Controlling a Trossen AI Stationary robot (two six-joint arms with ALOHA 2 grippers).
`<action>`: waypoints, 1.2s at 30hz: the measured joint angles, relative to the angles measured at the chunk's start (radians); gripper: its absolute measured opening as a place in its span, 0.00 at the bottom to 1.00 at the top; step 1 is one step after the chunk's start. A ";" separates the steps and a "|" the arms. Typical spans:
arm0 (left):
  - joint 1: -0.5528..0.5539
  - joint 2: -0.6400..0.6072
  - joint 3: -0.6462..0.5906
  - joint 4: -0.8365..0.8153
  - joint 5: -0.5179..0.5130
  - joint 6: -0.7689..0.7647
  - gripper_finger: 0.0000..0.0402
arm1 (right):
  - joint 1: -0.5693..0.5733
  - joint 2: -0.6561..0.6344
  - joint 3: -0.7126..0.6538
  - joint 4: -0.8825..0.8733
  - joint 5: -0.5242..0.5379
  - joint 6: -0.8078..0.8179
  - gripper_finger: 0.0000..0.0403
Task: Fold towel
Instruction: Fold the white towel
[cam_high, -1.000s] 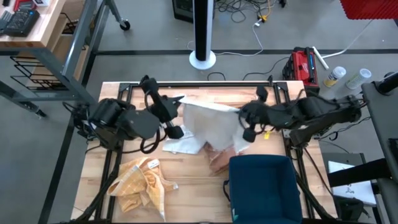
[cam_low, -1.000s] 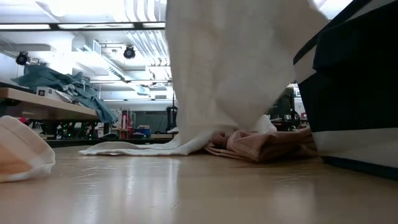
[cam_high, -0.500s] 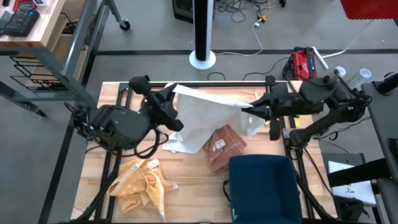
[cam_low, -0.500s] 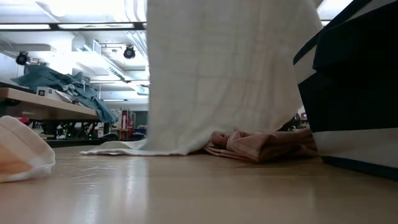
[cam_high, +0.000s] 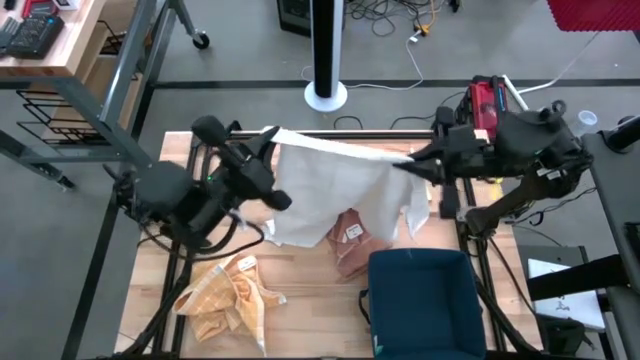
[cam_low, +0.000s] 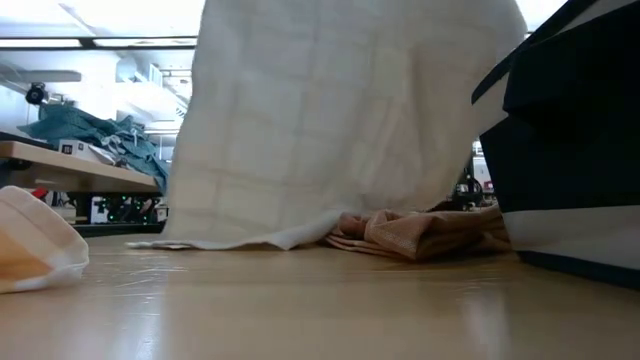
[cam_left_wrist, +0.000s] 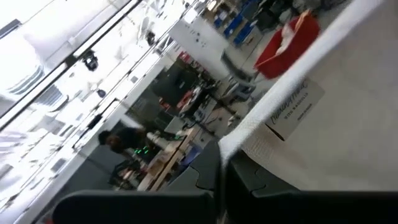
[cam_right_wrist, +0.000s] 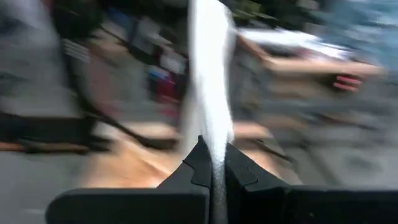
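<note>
Early going: white towel (cam_high: 335, 190) hung spread at upper centre of the high view, left gripper (cam_high: 268, 137) and right gripper (cam_high: 410, 163) each clamped on a top corner (lower hem brushing the table (cam_high: 310, 300)). No fold made yet; laying flat and folding left.

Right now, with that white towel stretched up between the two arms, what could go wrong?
The white towel hangs from just two pinched corners, at the left gripper and the right gripper; either corner might slip out. Its bottom hem drags on the table beside the pink cloth, so it might snag or sweep that along.
</note>
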 joint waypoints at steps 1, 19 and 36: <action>0.020 0.000 -0.007 -0.026 -0.002 -0.016 0.00 | -0.004 0.012 -0.004 -0.044 0.089 -0.003 0.00; 0.596 -0.030 -0.268 -0.504 0.240 -0.581 0.00 | -0.369 0.228 -0.244 -0.012 0.100 -0.215 0.00; 0.937 -0.047 -0.571 -0.349 0.748 -0.540 0.09 | -0.922 0.210 -0.539 0.270 -0.385 -0.266 0.09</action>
